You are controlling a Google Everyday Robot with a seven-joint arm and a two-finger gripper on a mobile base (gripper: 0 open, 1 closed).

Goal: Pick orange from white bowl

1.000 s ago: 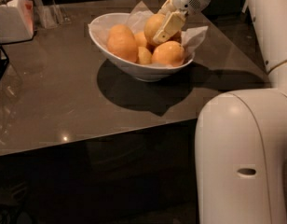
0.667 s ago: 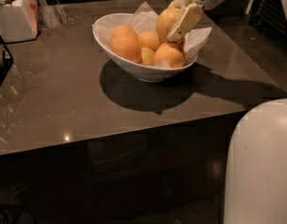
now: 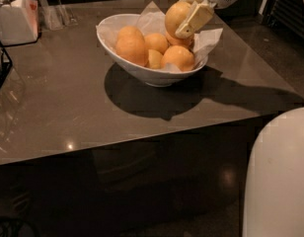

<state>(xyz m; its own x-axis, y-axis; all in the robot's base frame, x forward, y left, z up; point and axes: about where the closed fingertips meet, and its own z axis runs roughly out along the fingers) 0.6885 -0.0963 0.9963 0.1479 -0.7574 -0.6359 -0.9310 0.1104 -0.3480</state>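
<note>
Dark glossy table (image 3: 68, 107) fills most of the view, and a lamp glints off its near-left part. The robot's white body (image 3: 280, 177) blocks the bottom-right corner.

White bowl (image 3: 151, 76) sits centre-rear on the table with its slanted rim higher on the left. It casts a wide shadow toward the front and right. Crumpled white paper (image 3: 210, 37) lines it and sticks out over the right and back rim.

White boxy container (image 3: 15, 19) is at the far-left back corner, well apart from the bowl. A clear glass item (image 3: 54, 15) stands just beside it. A black wire frame (image 3: 0, 69) is cut off by the left edge.

Several fruits lie in the bowl:
- the biggest (image 3: 131, 48) on the left
- another (image 3: 178, 57) front-right
- a smaller, yellower piece (image 3: 154, 59) between them

The orange (image 3: 172, 14) is above the rear-right part of the bowl, higher than the rest of the pile. Can't tell whether it touches the fruit under it.

Gripper (image 3: 183, 19) comes in from the top right, tilted down-left over the bowl. It's clamped onto that orange. One cream finger (image 3: 195, 19) lies flat across the fruit's right face, and the other is mostly hidden behind it.
</note>
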